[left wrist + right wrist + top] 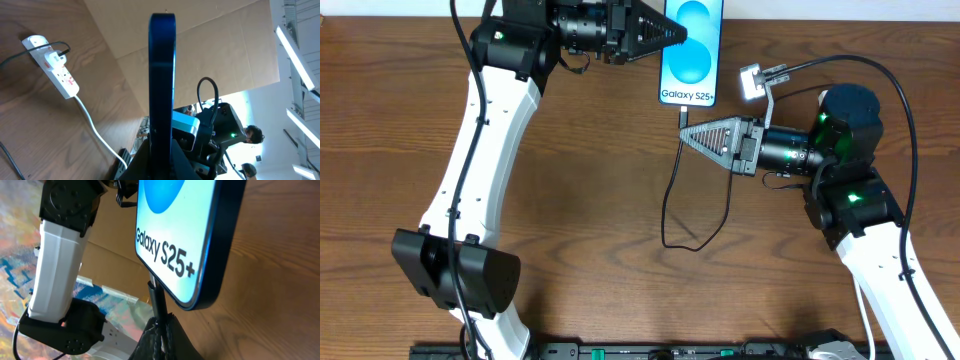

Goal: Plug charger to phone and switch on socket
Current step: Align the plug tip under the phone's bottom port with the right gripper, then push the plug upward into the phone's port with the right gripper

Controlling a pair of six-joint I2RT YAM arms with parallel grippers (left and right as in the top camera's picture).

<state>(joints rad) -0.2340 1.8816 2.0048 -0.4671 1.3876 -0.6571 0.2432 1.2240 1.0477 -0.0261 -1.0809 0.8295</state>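
The phone (690, 50) is held up above the table, its blue-and-white screen reading "Galaxy S25+". My left gripper (676, 35) is shut on the phone's left side. In the left wrist view the phone (162, 75) stands edge-on between the jaws (162, 162). My right gripper (686, 133) is shut on the charger (667, 205), just below the phone's bottom edge. In the right wrist view the connector tip (152, 291) rises from the jaws (161, 330) to the phone's (185, 225) bottom edge; I cannot tell if it is inserted. The socket (55, 65) shows only in the left wrist view.
The charger's slack loops on the wood in front of the right gripper. A black cable is plugged into the socket, and a white cord (95, 127) runs from its near end. A black rail (650, 351) lines the table's front edge.
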